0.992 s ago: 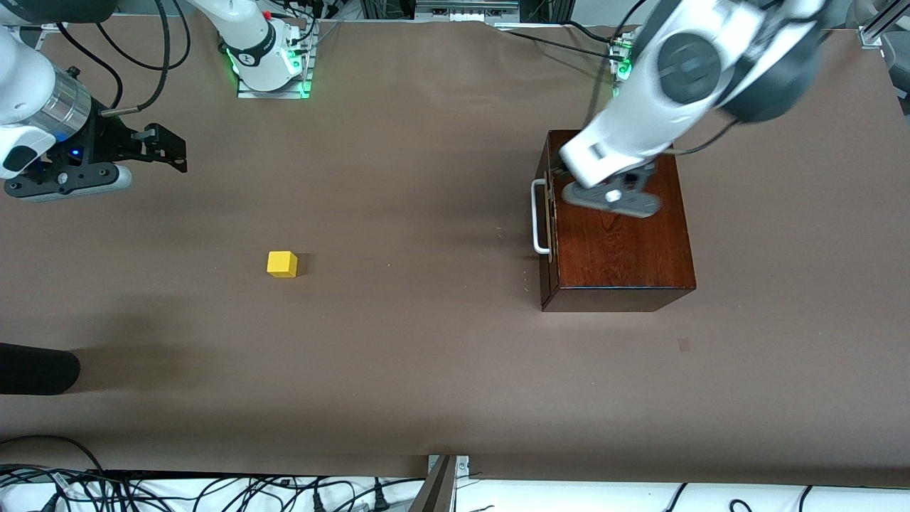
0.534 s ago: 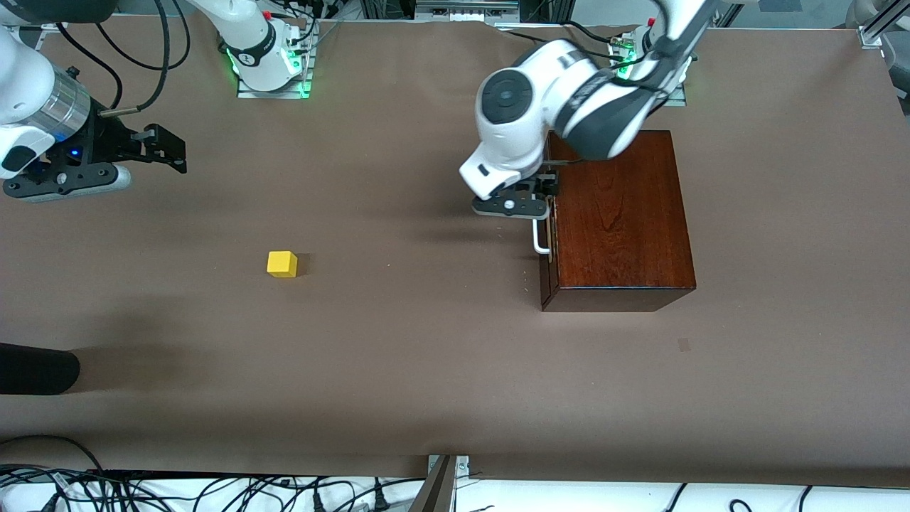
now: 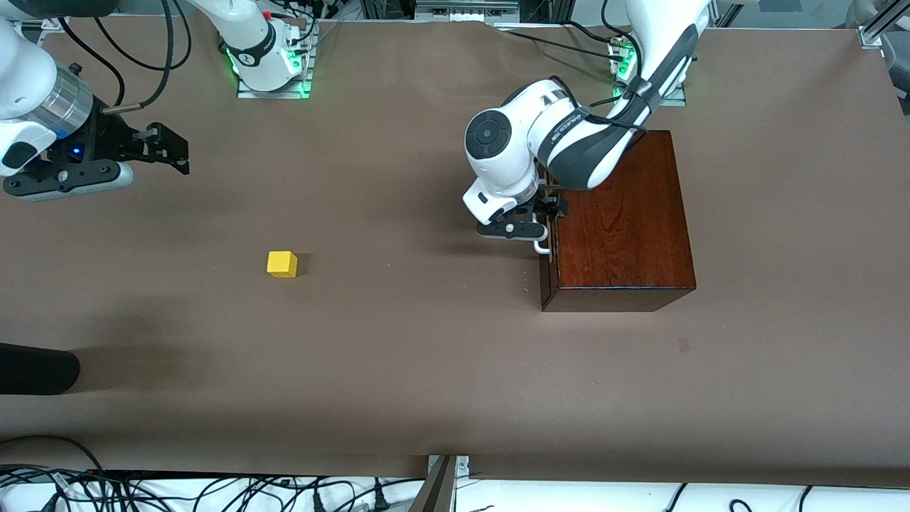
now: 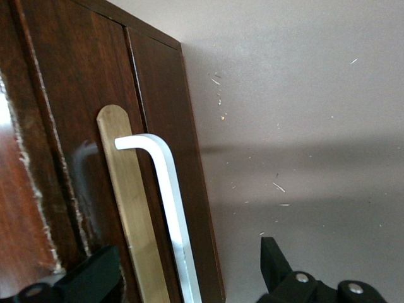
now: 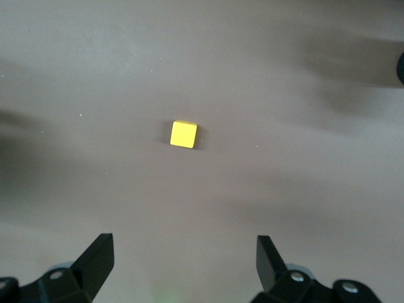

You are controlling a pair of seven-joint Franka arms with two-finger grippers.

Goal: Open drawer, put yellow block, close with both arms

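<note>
The dark mahogany box (image 3: 618,227) stands toward the left arm's end of the table, its drawer shut. The white bar handle (image 3: 542,247) is mostly covered by the left arm. My left gripper (image 3: 546,213) is open at the drawer front. In the left wrist view its fingers (image 4: 186,255) straddle the white handle (image 4: 165,183), which sits on a brass plate (image 4: 126,202), without closing on it. The yellow block (image 3: 282,263) lies on the table toward the right arm's end. My right gripper (image 3: 167,151) hangs open and empty above the table; its wrist view shows the block (image 5: 184,134) ahead of the open fingers (image 5: 183,245).
A black rounded object (image 3: 35,368) juts in at the table edge at the right arm's end, nearer the front camera than the block. The arm bases (image 3: 270,67) stand along the edge farthest from the camera. Cables and a metal bracket (image 3: 444,483) line the near edge.
The left arm swung off the box top and came down in front of the drawer, bringing its open gripper round the handle. The right arm barely moved; the block stayed put.
</note>
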